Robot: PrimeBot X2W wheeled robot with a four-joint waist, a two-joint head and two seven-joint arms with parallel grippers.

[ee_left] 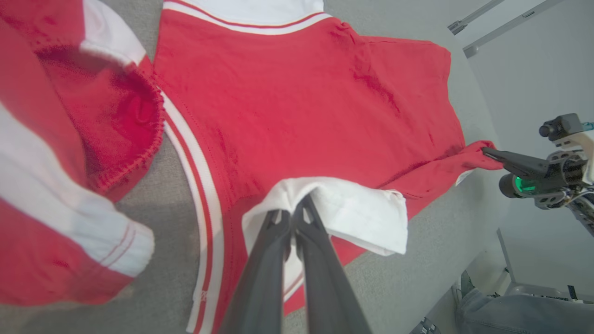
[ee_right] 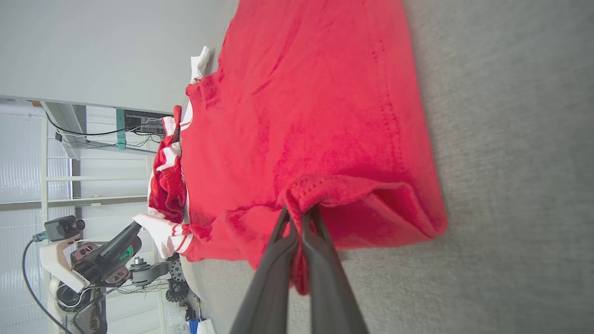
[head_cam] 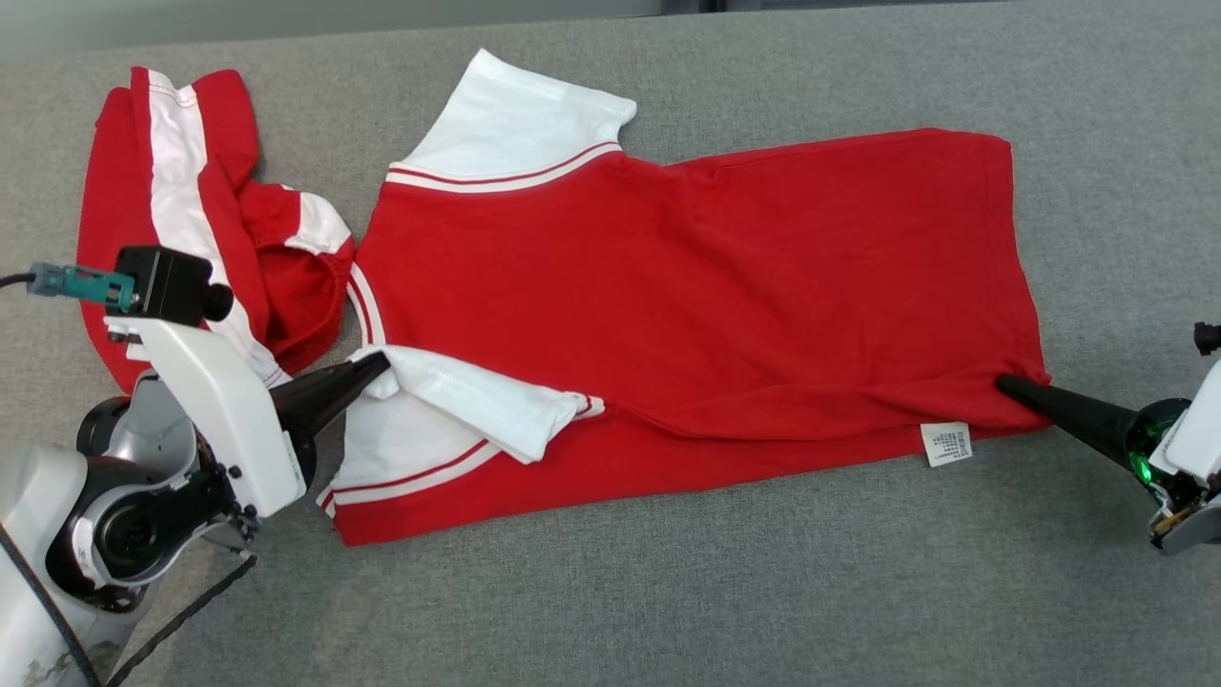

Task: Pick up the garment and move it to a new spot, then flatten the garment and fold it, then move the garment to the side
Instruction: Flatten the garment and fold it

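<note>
Far left, a bunched red-and-white piece (head_cam: 172, 191) lies loose; left gripper (head_cam: 380, 365) is clamped tight on the white sleeve (head_cam: 458, 401), the garment (head_cam: 687, 286) lies stretched across the grey surface (head_cam: 668, 611), and right gripper (head_cam: 1006, 385) is pinched closed on its hem corner

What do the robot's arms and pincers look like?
The left pincer and the right pincer are long, dark and tapered. Their wrists have white shells; the left carries a black camera with a teal plug and black cable. A green light glows at the right wrist.
</note>
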